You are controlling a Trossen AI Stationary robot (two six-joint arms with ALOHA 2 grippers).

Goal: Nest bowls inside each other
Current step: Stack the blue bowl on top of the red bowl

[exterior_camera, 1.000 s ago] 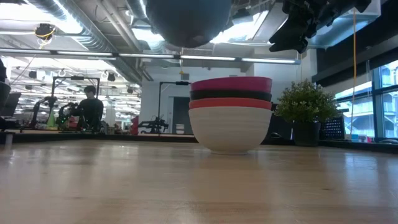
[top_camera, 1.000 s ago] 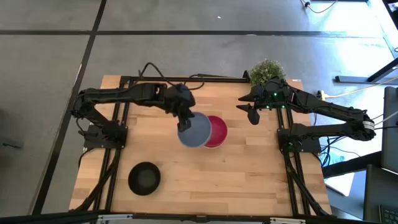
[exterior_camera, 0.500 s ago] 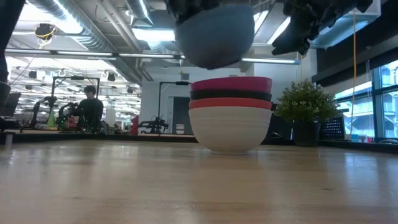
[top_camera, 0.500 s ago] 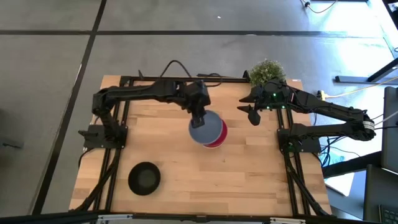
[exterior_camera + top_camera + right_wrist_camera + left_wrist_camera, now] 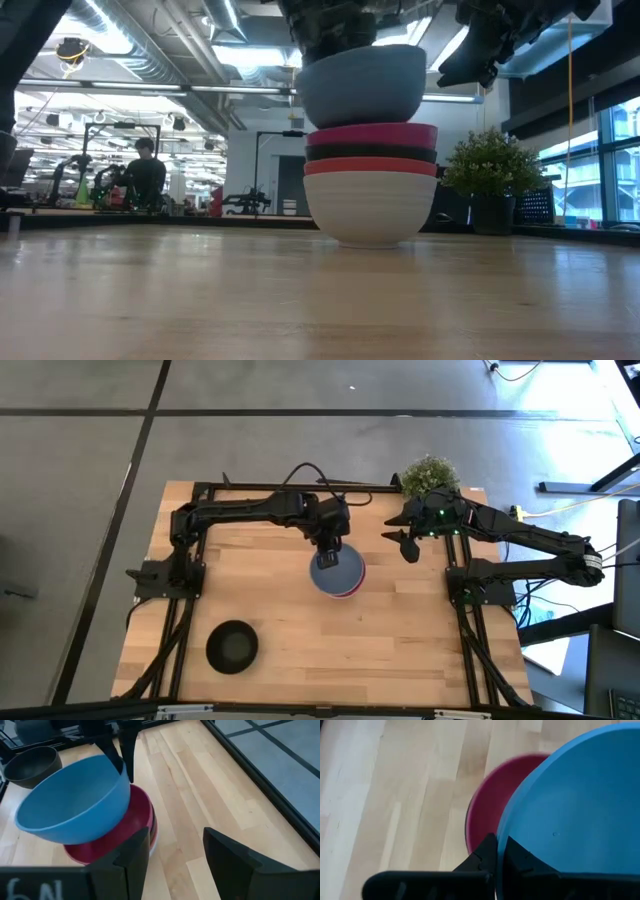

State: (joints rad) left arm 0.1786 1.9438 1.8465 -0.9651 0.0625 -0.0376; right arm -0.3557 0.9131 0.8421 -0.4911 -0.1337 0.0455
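Observation:
My left gripper (image 5: 326, 552) is shut on the blue bowl (image 5: 336, 570), which hangs right over a stack of bowls (image 5: 370, 195). From top to bottom the stack is magenta-pink (image 5: 485, 810), black, red and white, and its white bowl stands on the table. In the right wrist view the blue bowl (image 5: 75, 802) is tilted, its underside low inside the magenta rim (image 5: 145, 817). A second black bowl (image 5: 232, 646) sits alone toward the near left. My right gripper (image 5: 175, 860) is open and waits above the far right part of the table, beside the plant. My left gripper holds the blue bowl by its rim (image 5: 499, 845) on the far side, one finger inside the bowl and one outside. The fingers (image 5: 122, 750) come from above, pointing down. The bowl hangs tilted below them, its base at the magenta bowl's mouth; whether it touches, I cannot tell.
A small green potted plant (image 5: 430, 475) stands at the table's far right corner, close to my right arm. Bare wood (image 5: 380, 650) lies near and to the right of the stack. Black frame rails (image 5: 185, 640) run along both sides of the table.
My left gripper has carried the blue bowl toward the table's right and down. The bowl has gone from high up and left of the stack to hanging centred just above the magenta bowl. The right arm has kept still.

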